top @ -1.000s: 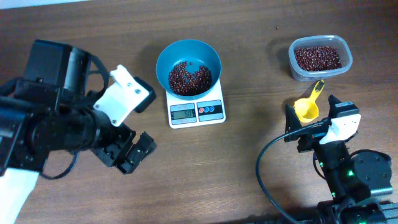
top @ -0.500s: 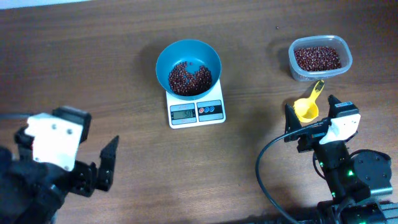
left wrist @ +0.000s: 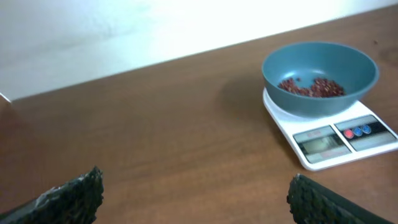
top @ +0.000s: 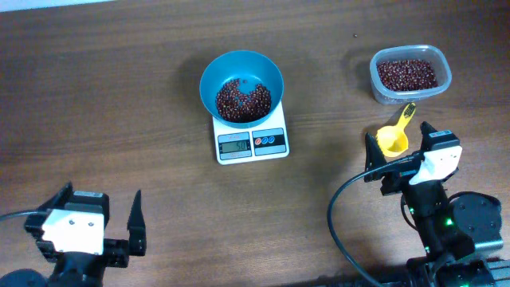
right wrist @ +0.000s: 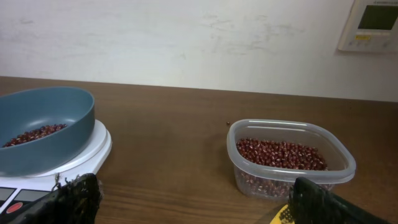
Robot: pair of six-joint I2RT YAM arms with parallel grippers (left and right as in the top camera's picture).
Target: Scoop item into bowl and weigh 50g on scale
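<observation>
The blue bowl (top: 209, 73) stands on the white scale (top: 239, 145), whose display shows digits that look like 50. A heap of red-brown beans (top: 243, 100) lies in the bowl. My left gripper (top: 100, 206) is open and empty at the front left, far from the scale. In the left wrist view the gripper (left wrist: 193, 199) faces the bowl (left wrist: 320, 99) and scale (left wrist: 339, 140). My right gripper (top: 396, 143) is open at the front right, with the yellow scoop (top: 393, 142) lying on the table below its fingers. The right wrist view shows the gripper (right wrist: 193, 199) open and the bowl (right wrist: 43, 137) at left.
A clear plastic tub (top: 374, 80) holding more beans (top: 408, 73) stands at the back right, just beyond the scoop; it also shows in the right wrist view (right wrist: 292, 180). A black cable (top: 339, 215) loops beside the right arm.
My left arm has pulled back from the middle left of the table to the front-left corner. The right arm, scoop, bowl and scale have not moved.
</observation>
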